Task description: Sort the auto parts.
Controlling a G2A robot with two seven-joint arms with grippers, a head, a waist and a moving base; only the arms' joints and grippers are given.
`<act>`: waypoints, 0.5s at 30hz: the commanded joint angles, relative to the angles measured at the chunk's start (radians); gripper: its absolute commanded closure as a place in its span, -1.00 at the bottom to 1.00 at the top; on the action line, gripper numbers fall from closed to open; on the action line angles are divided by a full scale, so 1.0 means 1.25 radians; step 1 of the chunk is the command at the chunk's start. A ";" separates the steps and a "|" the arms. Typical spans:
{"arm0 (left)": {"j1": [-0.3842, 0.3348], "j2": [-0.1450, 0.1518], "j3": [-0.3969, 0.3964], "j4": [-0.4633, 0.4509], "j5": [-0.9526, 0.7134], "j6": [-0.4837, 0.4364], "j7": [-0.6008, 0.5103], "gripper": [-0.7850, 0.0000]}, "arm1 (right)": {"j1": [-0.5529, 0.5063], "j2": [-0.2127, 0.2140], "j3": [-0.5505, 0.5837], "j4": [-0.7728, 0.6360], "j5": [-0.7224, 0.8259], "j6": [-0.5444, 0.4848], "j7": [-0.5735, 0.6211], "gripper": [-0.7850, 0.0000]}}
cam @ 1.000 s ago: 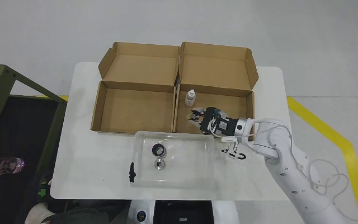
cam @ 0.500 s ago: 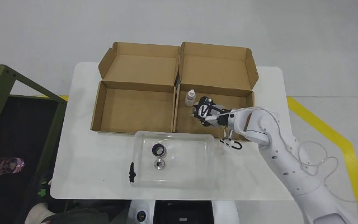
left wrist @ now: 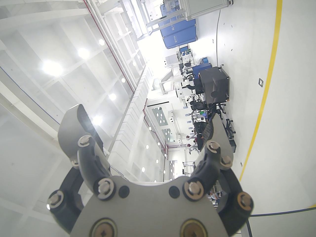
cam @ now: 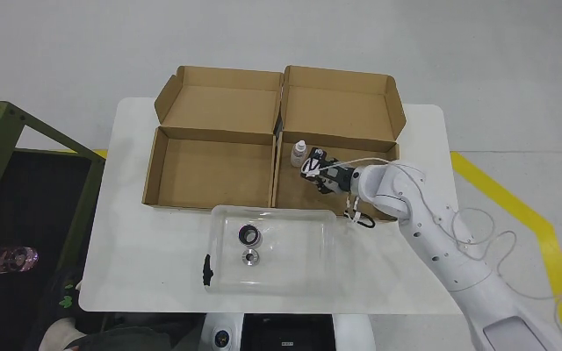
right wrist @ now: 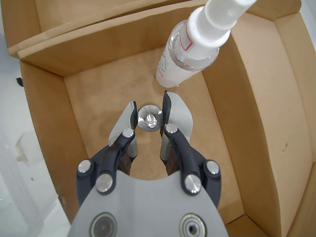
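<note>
Top view: the right gripper (cam: 317, 172) is above the right cardboard box (cam: 294, 186), just beside an upright white spray bottle (cam: 300, 151). The left cardboard box (cam: 215, 171) adjoins it. In front of both, a clear tray (cam: 299, 274) holds a black ring (cam: 250, 234) and a silver disc (cam: 251, 257).

Left wrist view: the left gripper (left wrist: 147, 118) has its fingers apart with nothing between them.

Right wrist view: the fingers are clamped on a round metal part (right wrist: 149, 121) over the box floor near the bottle. Contact with the floor cannot be told.

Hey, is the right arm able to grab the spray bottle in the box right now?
Probably not yet: the right gripper is shut on a round metal part. The spray bottle stands just beyond its fingertips, nothing between.
</note>
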 commanded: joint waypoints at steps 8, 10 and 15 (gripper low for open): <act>0.000 0.000 0.000 0.000 0.000 0.000 0.000 -1.00 | 0.022 -0.012 -0.030 0.036 -0.028 0.028 0.014 0.83; 0.000 0.000 0.000 0.000 0.000 0.000 0.000 -1.00 | 0.025 -0.015 -0.034 0.043 -0.029 0.028 0.014 0.77; 0.000 0.000 0.000 0.000 0.000 0.000 0.000 -1.00 | 0.029 -0.019 -0.038 0.052 -0.026 0.032 0.012 0.43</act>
